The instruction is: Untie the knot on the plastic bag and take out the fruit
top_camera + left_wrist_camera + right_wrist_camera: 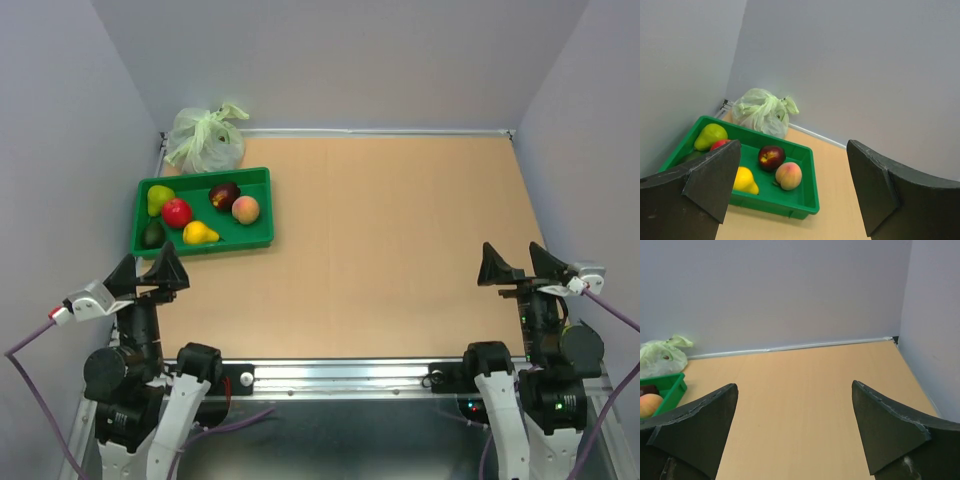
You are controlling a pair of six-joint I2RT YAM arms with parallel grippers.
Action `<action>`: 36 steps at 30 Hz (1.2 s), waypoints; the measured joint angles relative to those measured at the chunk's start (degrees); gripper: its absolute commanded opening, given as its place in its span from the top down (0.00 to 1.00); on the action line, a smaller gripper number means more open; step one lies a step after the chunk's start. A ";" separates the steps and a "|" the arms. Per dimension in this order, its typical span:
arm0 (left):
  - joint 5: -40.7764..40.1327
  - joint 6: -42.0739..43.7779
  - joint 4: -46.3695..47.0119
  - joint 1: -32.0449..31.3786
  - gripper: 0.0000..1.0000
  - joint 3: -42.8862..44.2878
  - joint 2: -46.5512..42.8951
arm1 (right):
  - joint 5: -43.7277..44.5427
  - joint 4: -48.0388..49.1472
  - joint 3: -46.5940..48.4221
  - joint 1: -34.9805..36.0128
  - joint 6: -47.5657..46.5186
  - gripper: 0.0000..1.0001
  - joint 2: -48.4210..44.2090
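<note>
The plastic bag [205,142], pale green and translucent, sits tied in the far left corner behind the green tray. It also shows in the left wrist view [760,111] and the right wrist view [660,355]. The knot [226,112] sticks up at the bag's top right with loose ear-like tips [788,105]. The fruit inside is hidden; only a dark blotch shows through the plastic. My left gripper [148,270] is open and empty, near the tray's front edge [794,150]. My right gripper [518,265] is open and empty at the near right [795,387].
The green tray [262,240] holds a green pear [158,197], a red apple [177,212], a dark red fruit [224,194], a peach [245,209], a yellow pear [199,234] and a dark green fruit [152,234]. Walls enclose the table on three sides.
</note>
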 measured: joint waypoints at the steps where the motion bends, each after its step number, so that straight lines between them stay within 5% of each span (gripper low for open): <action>1: -0.02 -0.11 0.35 0.02 0.01 -0.17 0.00 | -0.07 -0.04 0.00 0.00 0.11 0.00 0.00; 12: 1.20 -1.66 6.27 0.02 0.01 -2.03 9.09 | -1.16 -0.24 -0.24 0.00 2.32 0.00 -0.02; 24: 5.44 -9.38 8.39 1.68 0.01 13.51 60.89 | -3.34 -0.48 -2.25 0.57 3.43 0.00 -0.02; 36: 5.22 -14.03 13.27 12.83 0.04 37.22 97.92 | -5.62 -0.48 -2.43 1.44 3.41 0.00 -0.24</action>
